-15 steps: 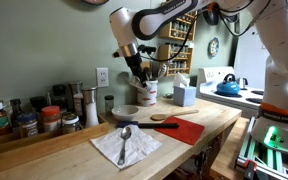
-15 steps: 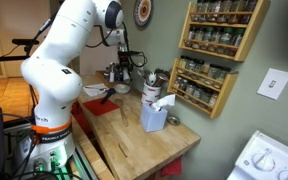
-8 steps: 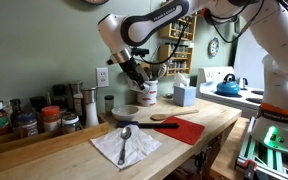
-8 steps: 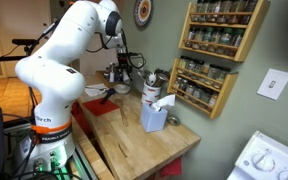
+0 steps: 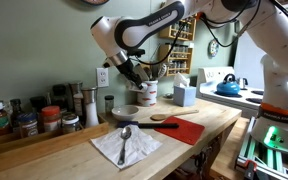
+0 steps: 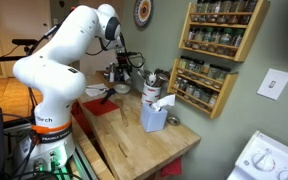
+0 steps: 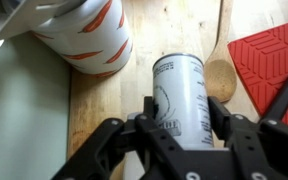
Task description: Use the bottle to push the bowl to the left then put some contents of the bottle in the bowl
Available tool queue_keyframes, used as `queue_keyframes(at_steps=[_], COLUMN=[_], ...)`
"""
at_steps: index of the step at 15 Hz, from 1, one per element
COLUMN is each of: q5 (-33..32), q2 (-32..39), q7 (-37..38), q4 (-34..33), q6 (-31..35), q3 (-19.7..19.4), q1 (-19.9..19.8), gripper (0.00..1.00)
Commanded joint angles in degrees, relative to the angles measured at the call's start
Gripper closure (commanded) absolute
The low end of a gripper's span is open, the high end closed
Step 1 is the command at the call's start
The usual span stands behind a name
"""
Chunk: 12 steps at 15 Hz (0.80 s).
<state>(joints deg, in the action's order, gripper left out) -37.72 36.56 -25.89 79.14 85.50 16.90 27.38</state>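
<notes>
The bottle (image 7: 179,90) is clamped by the gripper (image 7: 180,115), its long axis pointed away, beside the red-and-white crock (image 7: 89,35); its near end is hidden.

The arm (image 5: 149,22) has barely moved, only turning the gripper (image 7: 181,110) (clamped on the bottle (image 7: 179,80)).

Arm (image 5: 154,20) raised, elbow bent; end effector (image 7: 180,115) angled downward, jaws clamped on bottle (image 7: 178,78).
</notes>
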Motion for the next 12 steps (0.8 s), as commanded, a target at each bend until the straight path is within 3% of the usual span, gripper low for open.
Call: queue_keyframes(at_steps=[1,2,8,12], q5=[0.2,0.2,-1.5,-4.6], q2=[0.2,0.2,2.9,5.7], q7=[-0.2,-0.2,-2.6,-4.3], q4=[-0.5,-0.5,-4.8,-9.3], q6=[-0.2,-0.2,-6.0,-13.3], q3=[-0.4,-0.5,-0.9,-1.5], q1=[0.4,0.4,2.8,5.3], gripper=[0.44,0.69,0.69,0.69])
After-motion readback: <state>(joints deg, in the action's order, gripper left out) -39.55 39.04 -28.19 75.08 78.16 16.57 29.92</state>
